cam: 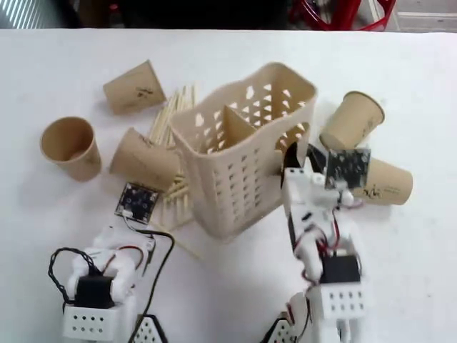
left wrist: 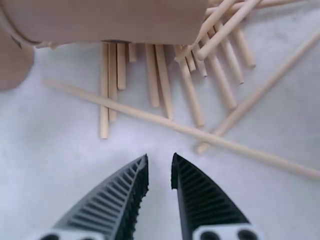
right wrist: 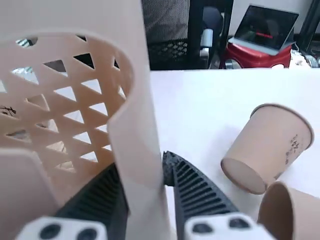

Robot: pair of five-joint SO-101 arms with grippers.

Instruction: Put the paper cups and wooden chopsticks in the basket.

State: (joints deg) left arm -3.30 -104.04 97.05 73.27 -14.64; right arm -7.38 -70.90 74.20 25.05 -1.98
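Left wrist view gives me what the high view can't: the left gripper (left wrist: 160, 159) has its jaws slightly apart with nothing between them, low over the table (left wrist: 55, 165). The chopsticks (left wrist: 190, 90) lie scattered just ahead of the tips without touching them. One long stick lies crosswise, nearest the gripper. A lying cup (left wrist: 100, 20) covers the far ends of the sticks.

In the right wrist view, the right gripper (right wrist: 145, 165) straddles the basket (right wrist: 75, 100) wall, one finger inside and one outside, and both press on it, so it is clamped on the wall. Beyond the gripper are two paper cups (right wrist: 267, 147) on their sides, near each other and clear of the fingers.

The high view shows the layout. The left arm sits folded low at the near left, its wrist pointing at the chopstick pile beside the basket's left side. The right arm is stretched forward from the near edge, its gripper at the basket's right wall.

All five cups are out on the table. Three are left of the basket: one farther back on its side, one far left with its mouth up, and the lying cup on the sticks. Two are right of the basket, both on their sides. The chopsticks lie fanned on the table against the basket's left wall, between it and the left arm.
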